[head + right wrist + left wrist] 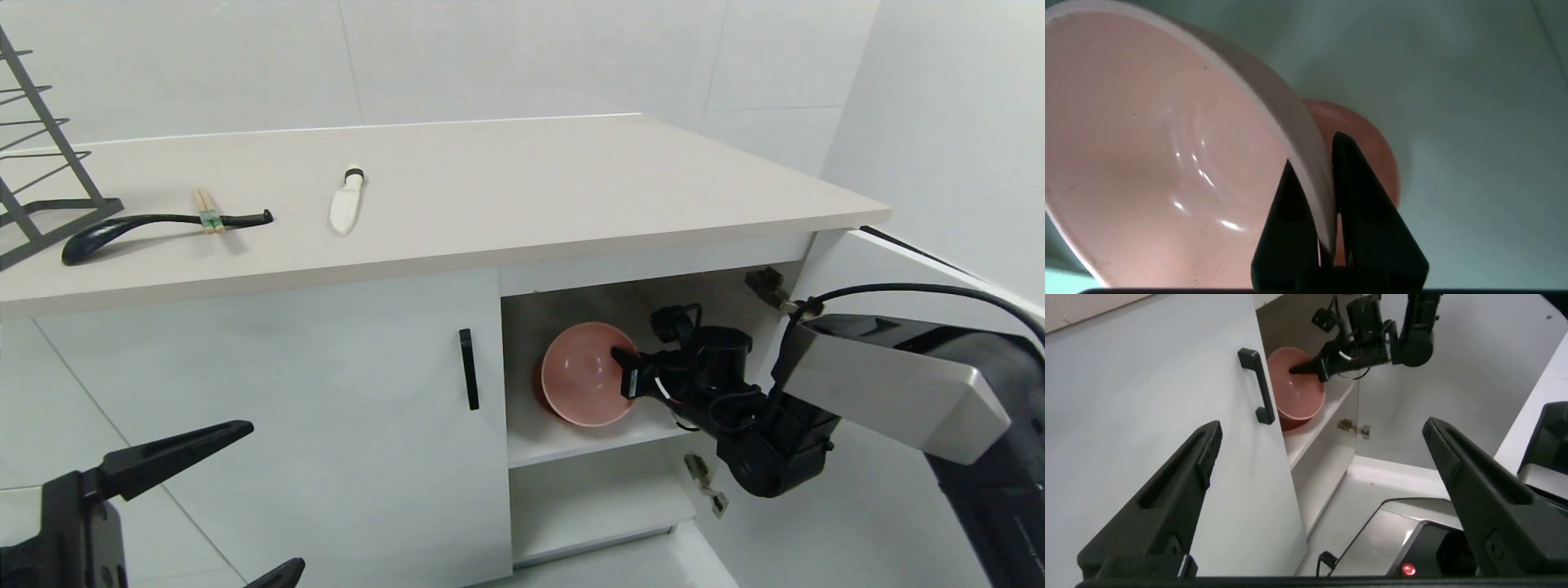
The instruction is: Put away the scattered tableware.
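**Pink bowl on the upper cabinet shelf, right fingers pinching its rim**

We are holding the pink bowl [584, 374] inside the open right side of the cabinet [326, 425]. It is sitting over the upper shelf [571, 439], tipped up on its edge with its hollow facing out toward the room. Its lower rim is lying at the shelf board, though we cannot tell whether it is actually touching.

Our right gripper [619, 361] is reaching in from the right, and its fingers are closing narrowly on the bowl's rim, one inside and one outside. In the right wrist view the two dark fingers [1290, 220] are squeezing the thin pink wall between them. The right door [849, 261] is standing swung open beside that arm, while the left door [286, 392] is sitting closed with its black handle [469, 369] just beside the opening.

Our left gripper [276, 493] is hanging low in front of the closed door, well apart from the bowl. Its fingers are spreading wide and gripping nothing.

On the countertop [571, 188] the other tableware is lying loose. A black spoon [106, 233] is resting with a pair of chopsticks [208, 212] crossing its handle, and a white utensil [347, 204] with a black end is sitting near them. A wire rack [33, 163] is standing at the counter's far left.
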